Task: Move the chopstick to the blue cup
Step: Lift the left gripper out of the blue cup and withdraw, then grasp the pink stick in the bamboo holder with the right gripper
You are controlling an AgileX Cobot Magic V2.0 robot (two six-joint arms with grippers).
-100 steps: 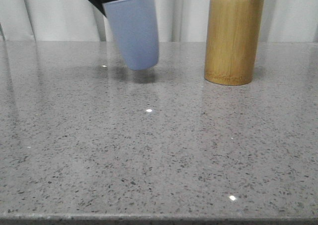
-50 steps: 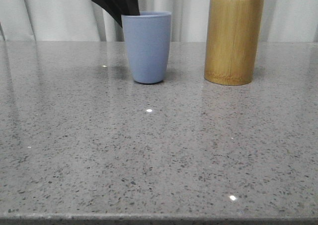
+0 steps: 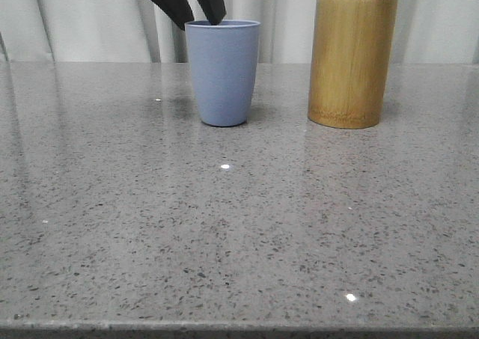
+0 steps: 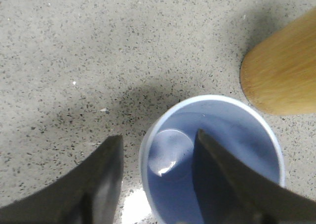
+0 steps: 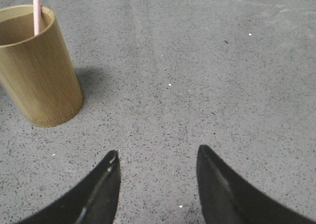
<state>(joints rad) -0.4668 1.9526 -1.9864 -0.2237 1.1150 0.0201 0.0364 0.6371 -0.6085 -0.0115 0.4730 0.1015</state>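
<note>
Since a second ago, the blue cup (image 3: 222, 72) went from tilted in the air to standing upright on the worktop (image 3: 224, 227). Above its rim we see the left pincer (image 3: 196, 11) with spread jaws, one finger (image 4: 232, 179) over the cup mouth and one outside, gripping nothing. To the right stands the bamboo cylinder (image 3: 352, 60), with the chopstick (image 5: 36, 10) upright inside it. The right pincer (image 5: 158, 159) hangs open over bare worktop near the cylinder.
</note>
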